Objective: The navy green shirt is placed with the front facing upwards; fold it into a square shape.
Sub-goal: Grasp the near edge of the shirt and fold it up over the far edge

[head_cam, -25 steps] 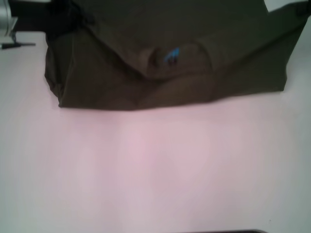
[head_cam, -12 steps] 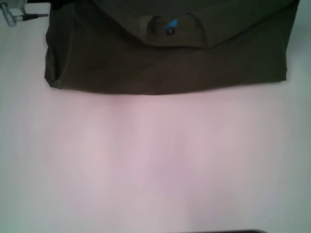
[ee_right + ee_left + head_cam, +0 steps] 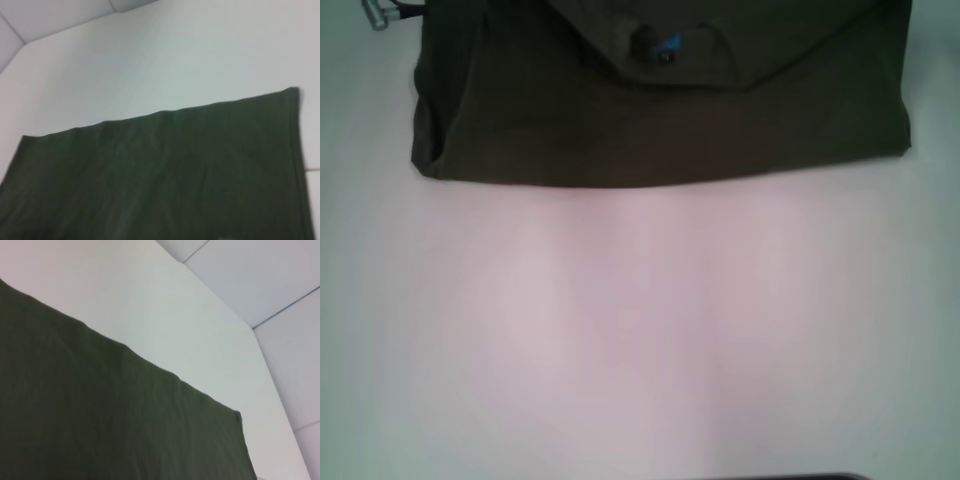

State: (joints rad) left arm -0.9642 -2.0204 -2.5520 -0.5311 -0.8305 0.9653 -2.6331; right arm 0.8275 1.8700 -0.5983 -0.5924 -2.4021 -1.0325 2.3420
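Although neither tool shows in the head view, the navy green shirt (image 3: 660, 110) there lies as a wide folded band across the far part of the pale surface (image 3: 640, 340), its near edge a straight, flat line from left to right. A second ago that near edge sagged and bulged lower toward the robot, with a slanting fold across the middle; it has since drawn back toward the far side and settled level, and the blue neck label (image 3: 669, 44) has moved farther away with it. I judge this to mean both tools still hold the shirt and are drawing it toward the far side, leaving a rectangle that needs more folding to become a square. In the left wrist view, the shirt's cloth fills the frame up to one clean corner, flat on the surface, and the left tool's fingers are out of sight, but they are closed on the cloth. In the right wrist view, the shirt again lies flat with a straight edge and a corner, and the right tool is likewise closed on the cloth.
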